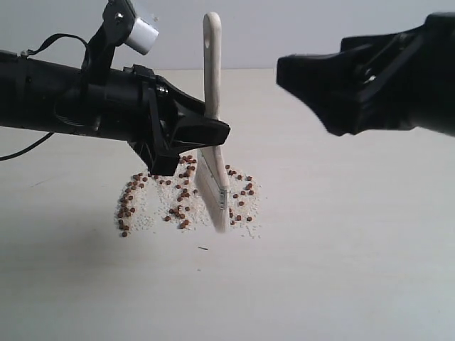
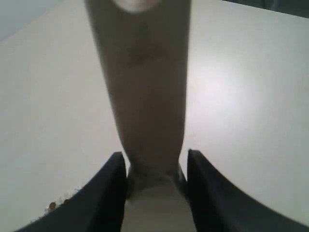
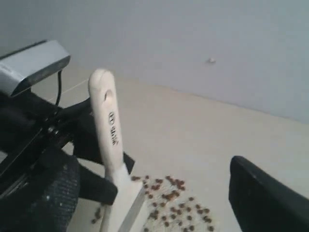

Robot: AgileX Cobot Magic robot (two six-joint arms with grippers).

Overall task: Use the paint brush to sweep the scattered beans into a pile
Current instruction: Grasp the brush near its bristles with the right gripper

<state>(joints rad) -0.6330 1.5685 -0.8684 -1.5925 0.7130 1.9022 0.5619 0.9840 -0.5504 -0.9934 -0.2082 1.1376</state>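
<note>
Exterior view: the left gripper [image 1: 212, 131] is reaching in from the left, its fingers clamping the paint brush [image 1: 212, 71] low on the handle. The left wrist view is showing the same handle pinched between both dark fingers. The brush is standing nearly upright, its blurred bristles held above the table [image 1: 355, 270] in front of the beans [image 1: 181, 195].

The beans are lying in a loose, wide patch mixed with white grains [image 1: 160, 192]. A thin arc is trailing off on the left, a denser knot is sitting near the middle, and more are lying to the right of the brush. By my reading the sweeping is under way but far from done, since nothing is looking like a single pile and both flanks are needing to be drawn inward.

The right gripper [image 1: 306, 92] is hovering well apart and holding nothing, and its fingers are open. A plain pale wall [image 1: 284, 28] is closing the room behind, and the table is showing a smooth, light beige top.
</note>
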